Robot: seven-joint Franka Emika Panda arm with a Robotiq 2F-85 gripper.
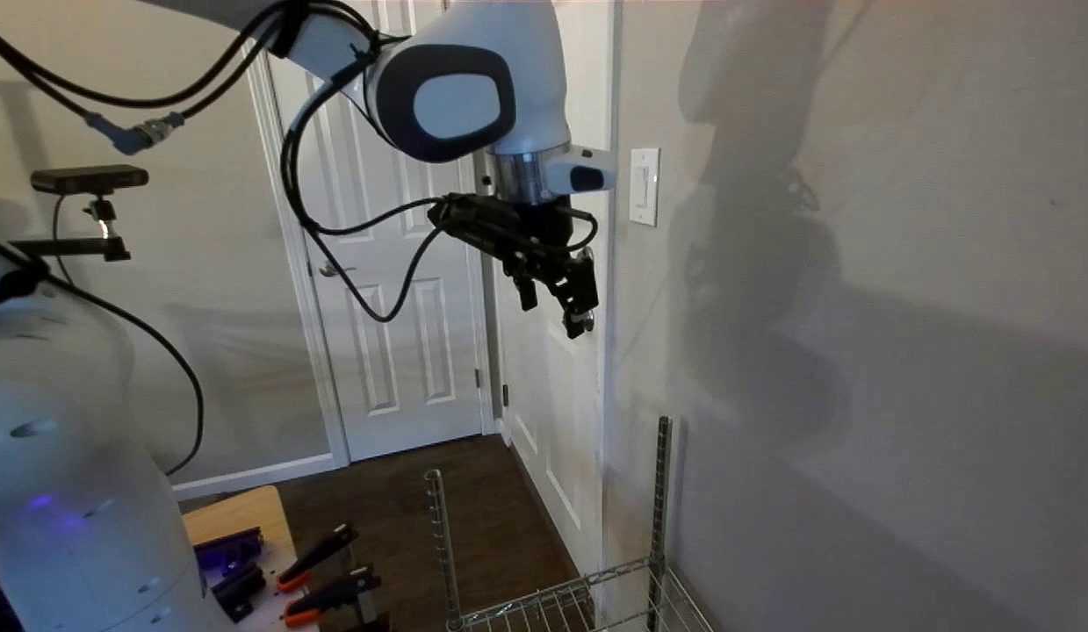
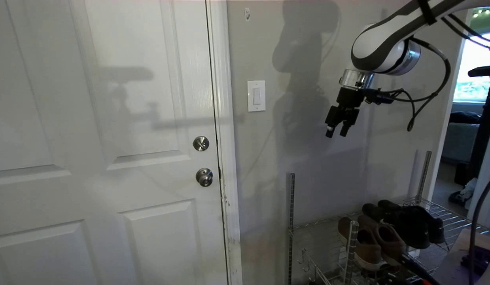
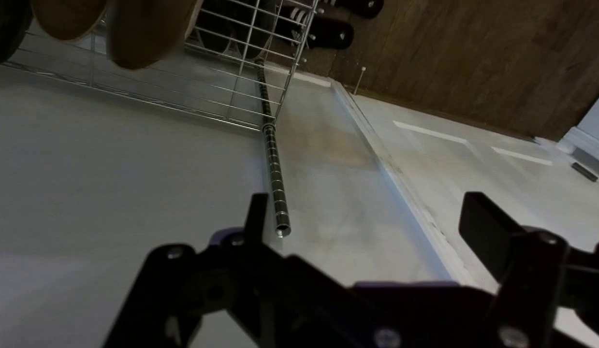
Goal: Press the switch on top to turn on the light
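Grey wall (image 2: pixel 264 158) just beside the door (image 2: pixel 102 186) holds the switch (image 2: pixel 256 96); farther from the door hangs my tool (image 2: pixel 336 133), spread and empty. I judge this the approach: next I should close the tool, swing doorward and press.

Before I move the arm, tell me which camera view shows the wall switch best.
An exterior view shows the wall switch best: it appears nearly face-on and nothing blocks it. Seen more obliquely in an exterior view, its plate is also unblocked but looks narrower. The wrist view does not show it.
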